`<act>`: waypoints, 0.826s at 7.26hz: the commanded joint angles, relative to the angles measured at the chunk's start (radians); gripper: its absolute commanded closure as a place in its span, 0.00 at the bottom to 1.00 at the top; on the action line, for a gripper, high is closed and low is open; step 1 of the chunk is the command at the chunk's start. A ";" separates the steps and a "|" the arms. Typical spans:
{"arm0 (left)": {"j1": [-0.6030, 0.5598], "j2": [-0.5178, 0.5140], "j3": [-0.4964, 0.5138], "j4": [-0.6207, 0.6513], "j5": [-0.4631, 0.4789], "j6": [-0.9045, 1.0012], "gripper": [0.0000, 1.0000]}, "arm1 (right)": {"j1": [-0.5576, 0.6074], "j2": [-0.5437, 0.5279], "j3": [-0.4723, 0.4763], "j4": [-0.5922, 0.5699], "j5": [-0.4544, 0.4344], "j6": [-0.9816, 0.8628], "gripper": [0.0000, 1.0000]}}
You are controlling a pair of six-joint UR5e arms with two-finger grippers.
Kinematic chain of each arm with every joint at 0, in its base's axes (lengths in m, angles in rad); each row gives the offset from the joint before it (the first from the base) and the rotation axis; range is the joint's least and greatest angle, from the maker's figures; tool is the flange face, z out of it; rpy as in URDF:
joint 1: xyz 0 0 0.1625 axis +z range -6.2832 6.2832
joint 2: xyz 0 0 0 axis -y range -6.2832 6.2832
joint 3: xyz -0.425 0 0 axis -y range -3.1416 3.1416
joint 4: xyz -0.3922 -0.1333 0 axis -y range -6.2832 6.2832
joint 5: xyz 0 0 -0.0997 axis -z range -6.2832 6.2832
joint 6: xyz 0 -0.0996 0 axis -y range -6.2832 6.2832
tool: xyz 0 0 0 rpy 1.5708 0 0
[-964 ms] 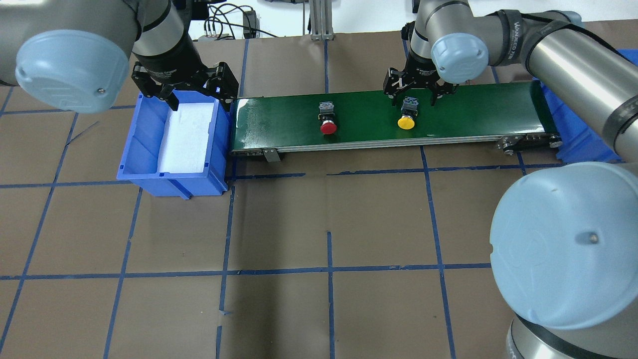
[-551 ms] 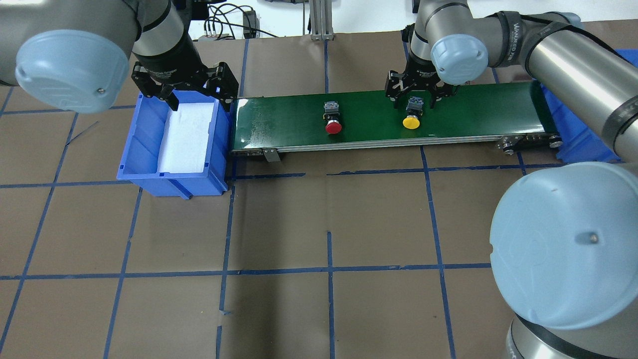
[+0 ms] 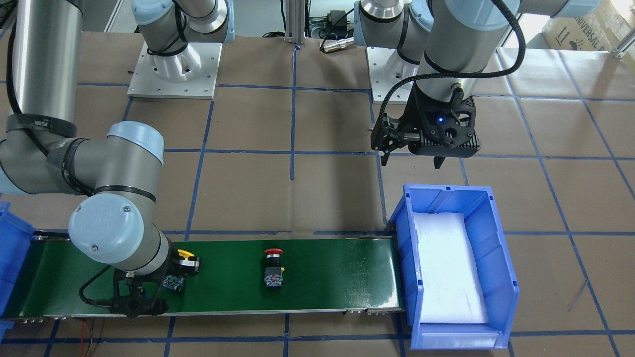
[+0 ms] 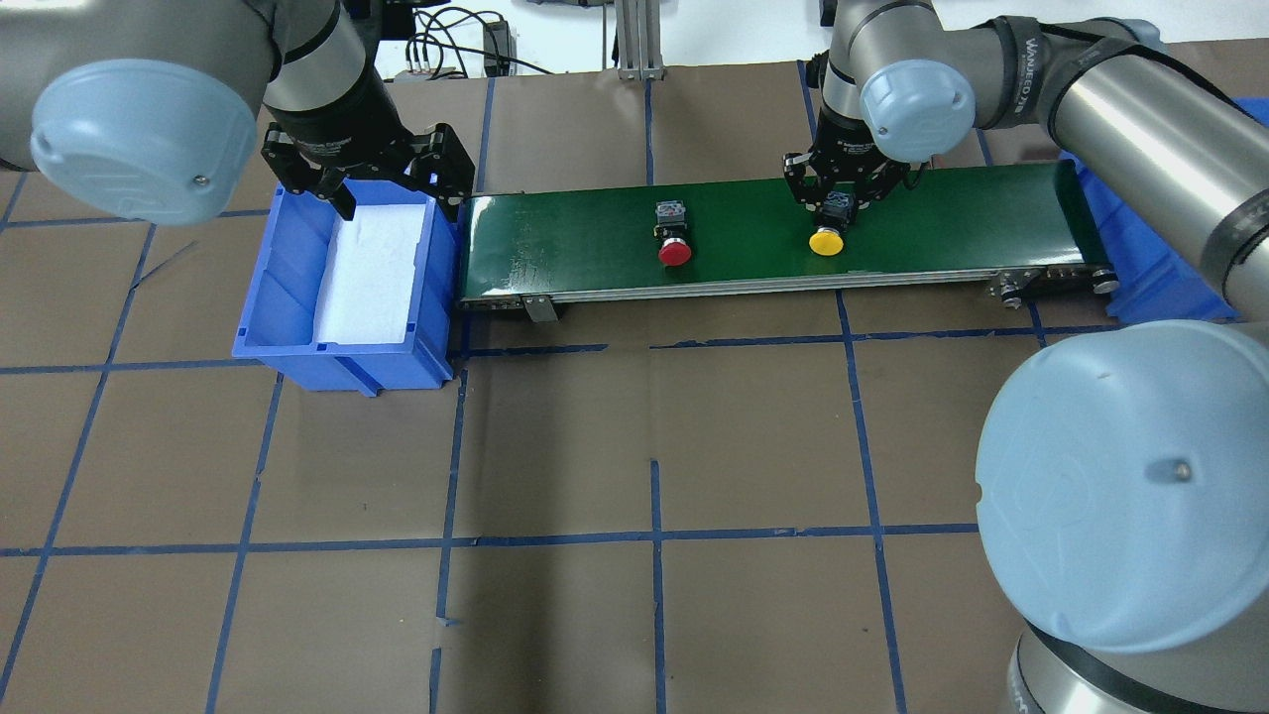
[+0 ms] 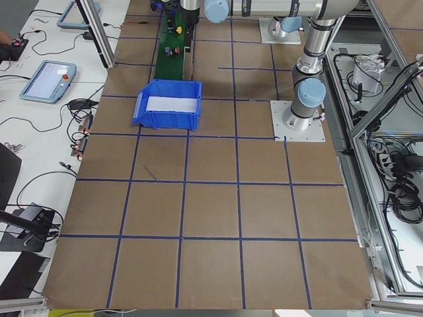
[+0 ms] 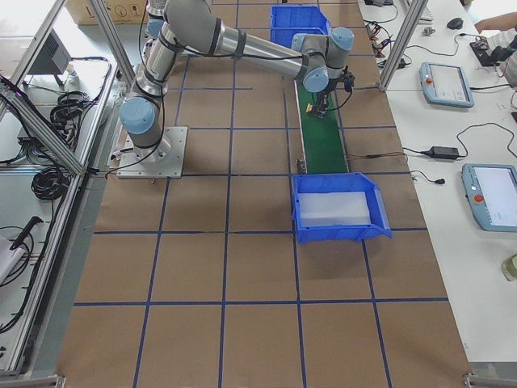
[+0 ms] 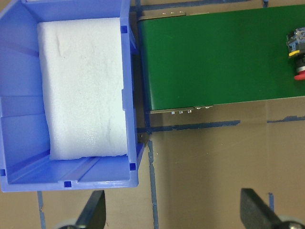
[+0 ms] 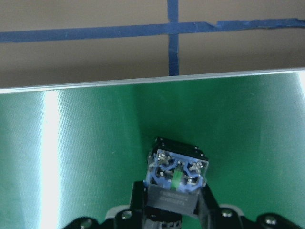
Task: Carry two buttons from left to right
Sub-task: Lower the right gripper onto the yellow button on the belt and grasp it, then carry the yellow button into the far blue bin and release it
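Overhead exterior view: the right gripper (image 4: 841, 202) is clamped on the yellow button (image 4: 826, 241), which lies on its side on the green belt (image 4: 952, 228). The red button (image 4: 675, 252) lies on the belt nearer the blue bin (image 4: 283, 297). The left gripper (image 4: 395, 198) hangs over the bin's far end, fingers apart.

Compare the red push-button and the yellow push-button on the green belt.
Cap colour: the red mushroom-cap push-button versus the yellow mushroom-cap push-button. Grip: the right gripper has its fingers shut on the yellow one's block; the red one lies free. Place: the red one is mid-belt, the yellow one further to the robot's right. Both lie on their sides on the green conveyor belt, caps toward the robot.
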 commanded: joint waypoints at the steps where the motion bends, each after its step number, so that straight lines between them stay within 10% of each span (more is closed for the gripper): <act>1: 0.000 0.000 0.000 0.000 0.000 0.000 0.00 | -0.003 -0.044 -0.023 -0.005 -0.080 -0.079 0.86; 6: 0.000 0.000 0.000 0.000 0.002 0.000 0.00 | -0.233 -0.191 -0.088 0.105 -0.065 -0.529 0.85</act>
